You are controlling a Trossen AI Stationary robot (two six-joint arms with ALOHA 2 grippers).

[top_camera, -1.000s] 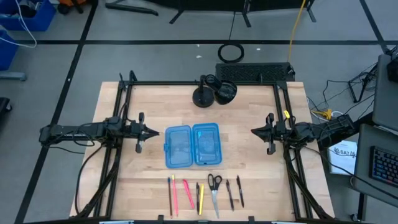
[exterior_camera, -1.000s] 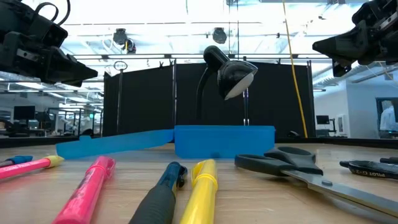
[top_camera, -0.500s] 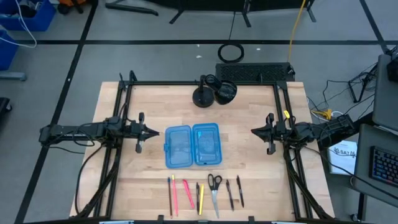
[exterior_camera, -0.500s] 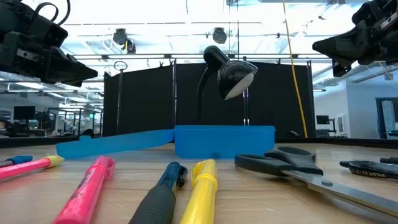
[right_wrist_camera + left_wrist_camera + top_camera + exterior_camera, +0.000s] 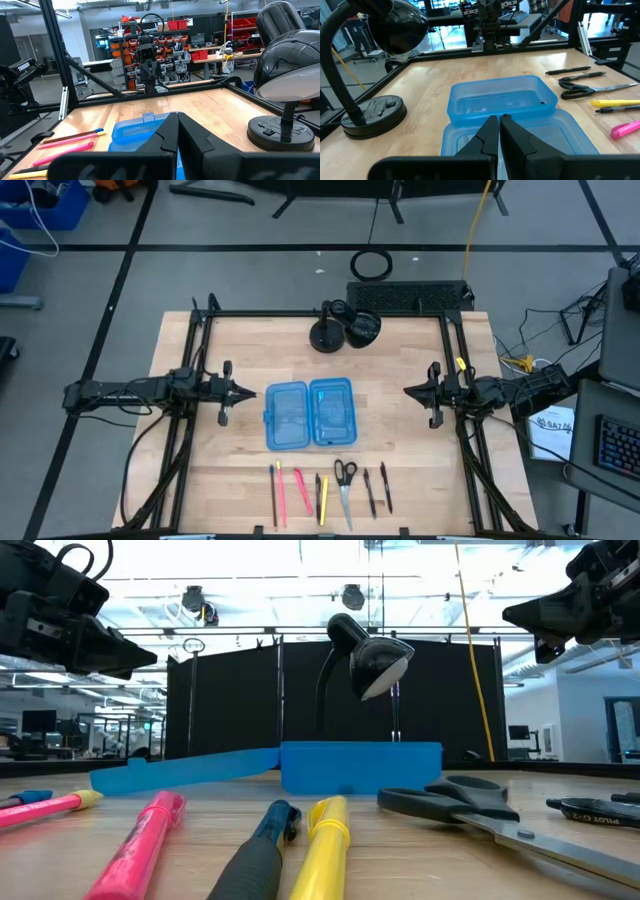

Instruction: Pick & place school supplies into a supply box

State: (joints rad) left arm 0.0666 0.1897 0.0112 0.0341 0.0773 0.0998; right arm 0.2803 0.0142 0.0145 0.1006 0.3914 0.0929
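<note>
The supply box (image 5: 308, 413), translucent blue, lies open on the table's middle with both halves flat. The school supplies lie in a row near the front edge: pink and yellow pens (image 5: 301, 494), black-handled scissors (image 5: 345, 481) and dark pens (image 5: 377, 488). My left gripper (image 5: 250, 393) hovers shut above the table just left of the box, pointing at it. At the table's right side my right gripper (image 5: 409, 391) hovers shut, some way off the box. In the left wrist view the box (image 5: 502, 103) lies just beyond the shut fingers (image 5: 499, 130).
A black desk lamp (image 5: 338, 328) stands at the table's far middle, its head bent low. Dark frame rails (image 5: 190, 380) run along both sides. Bare wood lies between the box and the right gripper.
</note>
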